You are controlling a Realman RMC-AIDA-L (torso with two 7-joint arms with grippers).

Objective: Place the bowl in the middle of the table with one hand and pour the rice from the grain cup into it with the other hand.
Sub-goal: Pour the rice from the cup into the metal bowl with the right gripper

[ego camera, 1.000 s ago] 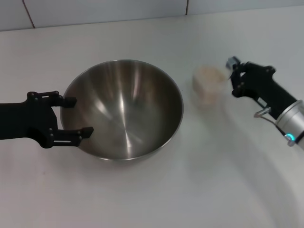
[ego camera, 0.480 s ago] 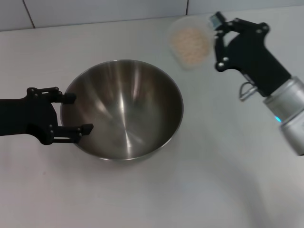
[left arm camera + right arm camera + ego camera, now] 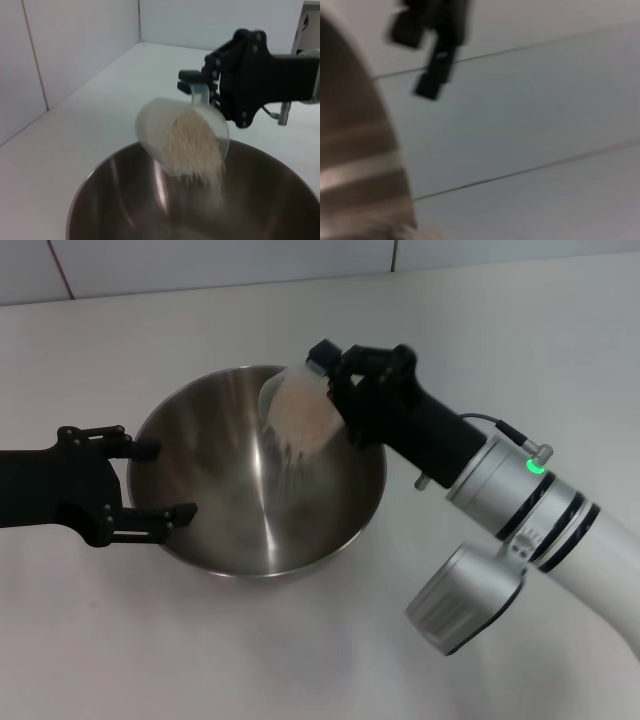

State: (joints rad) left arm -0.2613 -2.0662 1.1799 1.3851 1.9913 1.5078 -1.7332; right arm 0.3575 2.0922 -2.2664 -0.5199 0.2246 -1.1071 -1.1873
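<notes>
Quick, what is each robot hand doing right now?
Left gripper: open around the bowl rim.
Right gripper: shut on the grain cup, pouring rice.

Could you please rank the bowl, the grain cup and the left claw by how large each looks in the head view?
1. The bowl, by far the widest.
2. The left claw, open at the bowl's rim.
3. The grain cup, tilted and pouring; close to the claw in size, and held nearer the camera, so this order is unsure.
</notes>
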